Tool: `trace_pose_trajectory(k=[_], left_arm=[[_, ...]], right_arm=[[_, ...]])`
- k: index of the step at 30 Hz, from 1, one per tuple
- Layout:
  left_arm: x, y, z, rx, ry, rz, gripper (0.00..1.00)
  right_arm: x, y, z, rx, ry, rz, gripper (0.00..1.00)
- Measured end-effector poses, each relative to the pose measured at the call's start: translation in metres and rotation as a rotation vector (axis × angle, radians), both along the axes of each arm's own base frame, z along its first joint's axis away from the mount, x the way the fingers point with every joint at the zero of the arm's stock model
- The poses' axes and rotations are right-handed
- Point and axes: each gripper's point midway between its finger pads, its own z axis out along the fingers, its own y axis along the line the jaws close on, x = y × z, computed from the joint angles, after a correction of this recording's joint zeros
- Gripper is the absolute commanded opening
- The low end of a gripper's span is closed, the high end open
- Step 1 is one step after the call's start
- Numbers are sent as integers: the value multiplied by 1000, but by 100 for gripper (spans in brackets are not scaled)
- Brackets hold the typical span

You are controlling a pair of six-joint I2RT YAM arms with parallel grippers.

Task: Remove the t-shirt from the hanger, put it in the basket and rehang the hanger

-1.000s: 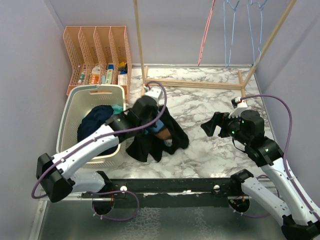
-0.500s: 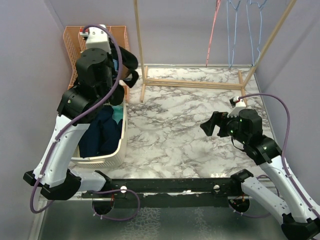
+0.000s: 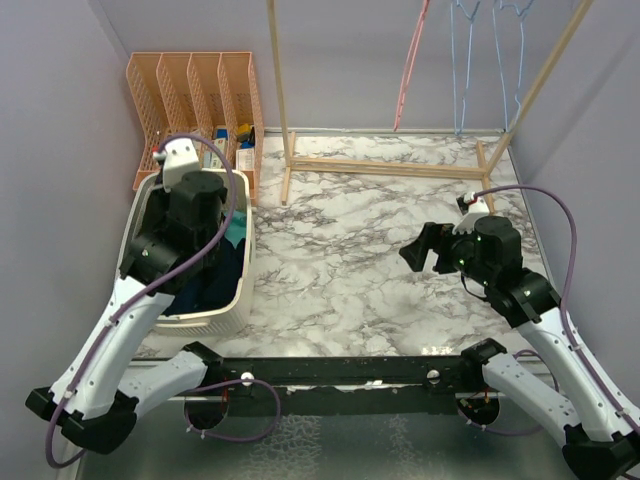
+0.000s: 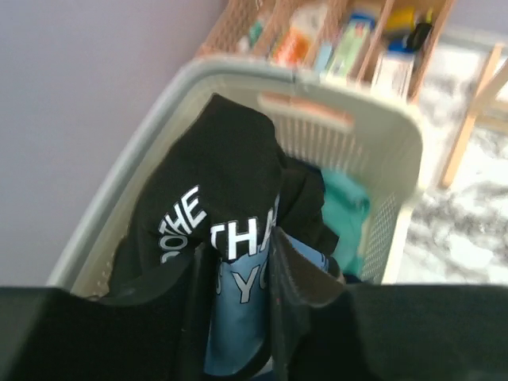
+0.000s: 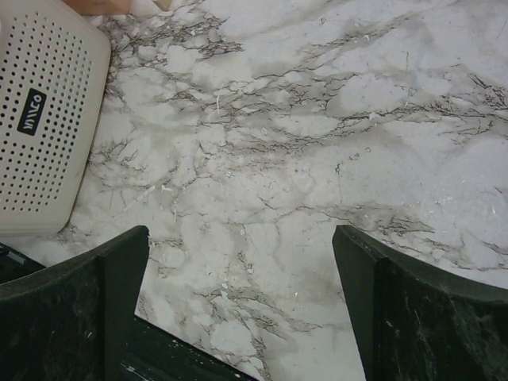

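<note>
The left gripper [image 4: 238,258], positioned over the perforated cream plastic laundry basket [image 4: 349,111] at the left of the grey-veined white marble table [image 3: 340,230], was seen with its fingers drawn nearly together, pinched on the black t-shirt [image 4: 214,167] with white lettering and a blue panel. The t-shirt was draped inside the basket, beside a teal garment [image 4: 345,214]. The right gripper [image 5: 238,246] was held above the table at the right, fingers spread wide apart, nothing between them. A pink wire hanger [image 3: 408,70] was hung on the wooden rack [image 3: 385,167] at the far side.
</note>
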Motion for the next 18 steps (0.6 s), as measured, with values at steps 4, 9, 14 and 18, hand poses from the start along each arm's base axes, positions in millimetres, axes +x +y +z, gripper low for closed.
trace_pose_trajectory(k=[4,9,14,18], left_arm=[[-16,-8,-95,-40,166,-43,78],[-35,-26,-189,-86,400,-116,81],[-31,-38,-184,-149,376,-163,91],[-24,-46,-147,-199,260,-220,93]], right_arm=[[1,1,-3,-4,12,3,100],[1,2,-5,-6,20,5,100],[1,2,-5,-7,20,6,100],[1,2,-5,-7,22,6,100]])
